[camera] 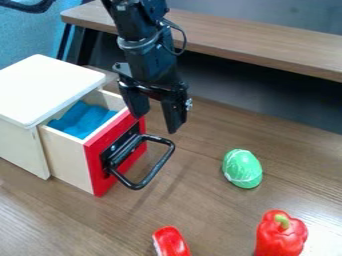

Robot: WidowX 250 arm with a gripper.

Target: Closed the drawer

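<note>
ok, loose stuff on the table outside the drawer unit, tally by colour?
Red: 2 (bell pepper; white-striped item, cut off by the bottom edge)
Green: 1 (rounded item with pale streaks)
Total: 3

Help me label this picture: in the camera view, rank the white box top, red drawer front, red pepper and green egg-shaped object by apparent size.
1. White box top
2. Red drawer front
3. Red pepper, helped by nearness
4. Green egg-shaped object
</note>
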